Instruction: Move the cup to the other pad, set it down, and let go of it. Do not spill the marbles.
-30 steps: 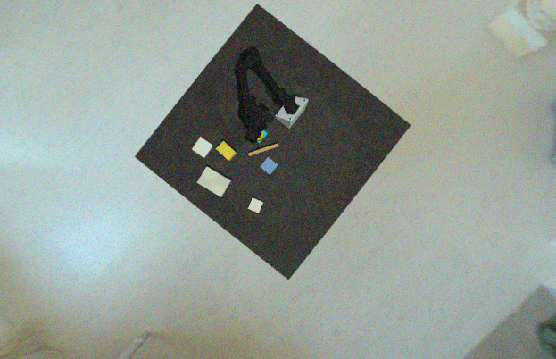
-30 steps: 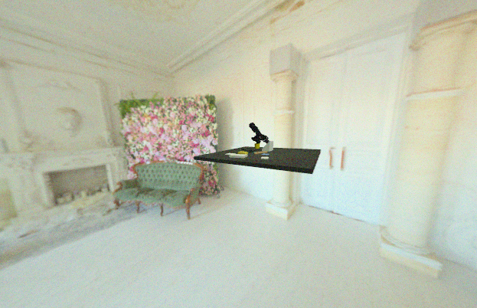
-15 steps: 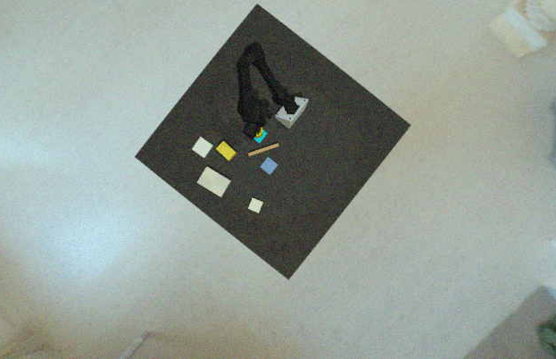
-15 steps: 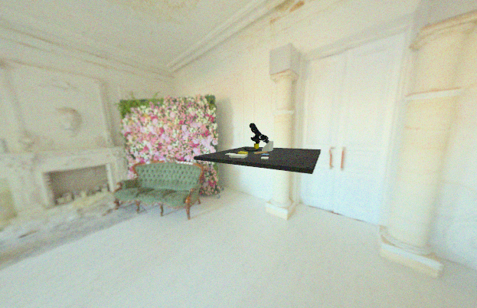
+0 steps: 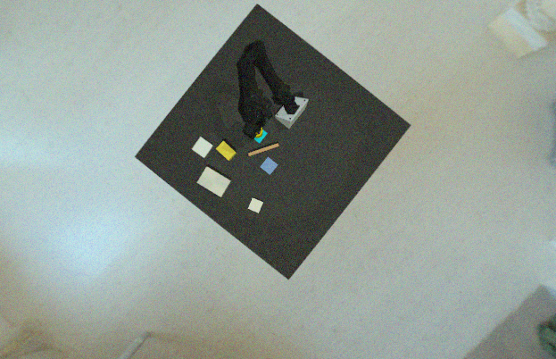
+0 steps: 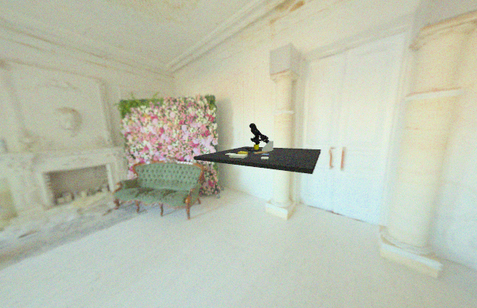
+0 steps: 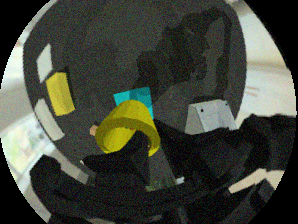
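On the desk point(image 5: 330, 179), the yellow block point(image 7: 59, 92) is lying at the left. The claw point(image 7: 127, 152) is clamping the yellow cup point(image 7: 127, 129) and hanging over the cyan pad point(image 7: 135, 100). Probably the carrying step is ending; next it needs a slow, upright lowering, then opening.

Yellow cup point(image 7: 127, 129), cyan pad point(image 5: 261, 137), blue pad point(image 5: 269, 165), yellow block point(image 5: 226, 150), tan stick point(image 5: 263, 149), dk-grey table point(image 5: 339, 134).
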`<state>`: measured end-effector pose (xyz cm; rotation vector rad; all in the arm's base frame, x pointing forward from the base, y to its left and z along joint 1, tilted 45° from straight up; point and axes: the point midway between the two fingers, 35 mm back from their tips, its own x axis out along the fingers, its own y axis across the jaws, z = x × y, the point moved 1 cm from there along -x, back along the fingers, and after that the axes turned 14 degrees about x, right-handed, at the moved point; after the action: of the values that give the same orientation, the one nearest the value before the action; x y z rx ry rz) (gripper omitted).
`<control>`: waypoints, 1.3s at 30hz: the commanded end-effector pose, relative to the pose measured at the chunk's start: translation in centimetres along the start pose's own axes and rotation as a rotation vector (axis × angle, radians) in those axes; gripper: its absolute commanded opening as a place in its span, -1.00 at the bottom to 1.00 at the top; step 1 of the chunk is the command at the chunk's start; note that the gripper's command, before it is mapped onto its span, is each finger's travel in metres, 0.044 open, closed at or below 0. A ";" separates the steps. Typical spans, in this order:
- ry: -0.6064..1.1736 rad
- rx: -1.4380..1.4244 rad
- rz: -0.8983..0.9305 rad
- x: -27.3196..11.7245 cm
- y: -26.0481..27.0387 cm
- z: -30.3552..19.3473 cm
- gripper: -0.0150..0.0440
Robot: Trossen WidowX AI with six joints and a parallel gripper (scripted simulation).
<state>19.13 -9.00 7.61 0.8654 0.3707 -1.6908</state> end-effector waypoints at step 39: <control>-0.003 0.001 0.001 3.4 -0.1 0.2 -0.49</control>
<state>18.64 -11.48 5.32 0.8619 0.3683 -1.6906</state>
